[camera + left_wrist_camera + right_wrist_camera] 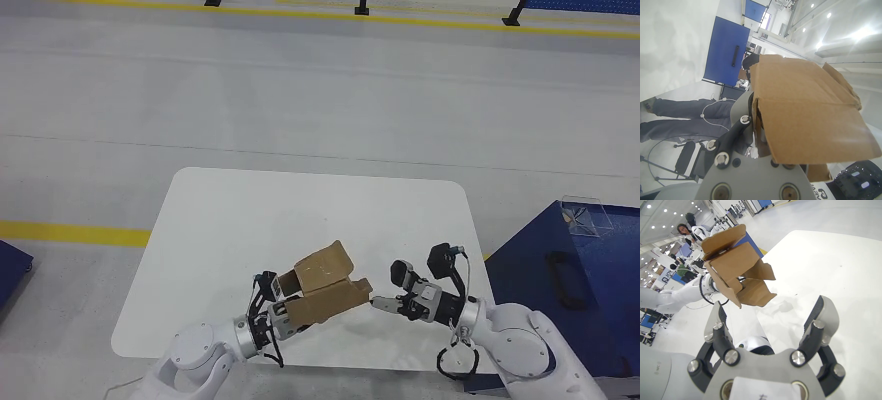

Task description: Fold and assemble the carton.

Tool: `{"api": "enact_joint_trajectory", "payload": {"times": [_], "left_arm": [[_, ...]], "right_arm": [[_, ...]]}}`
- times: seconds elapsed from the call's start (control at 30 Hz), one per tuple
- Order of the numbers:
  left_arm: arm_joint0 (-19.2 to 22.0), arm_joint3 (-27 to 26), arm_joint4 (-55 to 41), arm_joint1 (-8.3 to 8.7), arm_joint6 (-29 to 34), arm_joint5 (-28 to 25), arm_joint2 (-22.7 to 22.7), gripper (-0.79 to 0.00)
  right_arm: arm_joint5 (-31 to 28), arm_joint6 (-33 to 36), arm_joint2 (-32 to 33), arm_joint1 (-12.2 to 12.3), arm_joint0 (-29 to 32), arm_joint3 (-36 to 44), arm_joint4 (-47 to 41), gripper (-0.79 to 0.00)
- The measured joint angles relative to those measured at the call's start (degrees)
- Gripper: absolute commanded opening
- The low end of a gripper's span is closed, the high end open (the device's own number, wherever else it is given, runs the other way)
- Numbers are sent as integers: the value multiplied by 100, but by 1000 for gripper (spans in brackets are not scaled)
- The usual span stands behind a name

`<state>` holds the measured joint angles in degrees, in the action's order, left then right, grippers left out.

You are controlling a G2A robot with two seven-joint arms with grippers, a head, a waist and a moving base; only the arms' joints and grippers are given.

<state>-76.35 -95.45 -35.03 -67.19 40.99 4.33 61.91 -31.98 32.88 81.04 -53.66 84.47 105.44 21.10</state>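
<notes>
A brown cardboard carton [322, 285], half folded with loose flaps, hangs above the near edge of the white table [300, 220]. My left gripper [275, 300] is shut on the carton's near end; in the left wrist view the carton [806, 113] covers one of the fingers. My right gripper [385, 300] stands open just to the right of the carton, its fingertips close to the carton's right flap. In the right wrist view the carton [738, 270] floats beyond the spread fingers [817, 311] with a gap between them.
A blue panel with a handle [560, 270] stands off the table's right side. Most of the tabletop behind the carton is bare white surface. A person's legs [687, 117] show beyond the table in the left wrist view.
</notes>
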Motion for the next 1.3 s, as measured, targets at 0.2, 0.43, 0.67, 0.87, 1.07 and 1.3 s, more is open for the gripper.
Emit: {"api": "enact_joint_trajectory", "payload": {"times": [0.2,0.43,0.67,0.87,1.07,1.3], "left_arm": [[-13,0,57,5,121,20,-19,-785],[-15,11,43,9,233,51,-16,-785],[12,37,4,14,410,64,-13,-785],[26,45,-10,18,500,31,1,-785],[65,78,9,14,465,86,-11,-785],[72,30,103,15,429,75,-26,-785]], "right_arm": [[297,-248,-326,-67,-271,-192,330,0],[377,-308,-607,-117,-409,-177,493,0],[236,-293,-800,-153,-508,-180,408,0],[160,-427,-818,-167,-517,-196,502,0],[257,-715,-593,-163,-521,-285,624,0],[1052,-1661,-532,-211,-480,-226,2036,0]]}}
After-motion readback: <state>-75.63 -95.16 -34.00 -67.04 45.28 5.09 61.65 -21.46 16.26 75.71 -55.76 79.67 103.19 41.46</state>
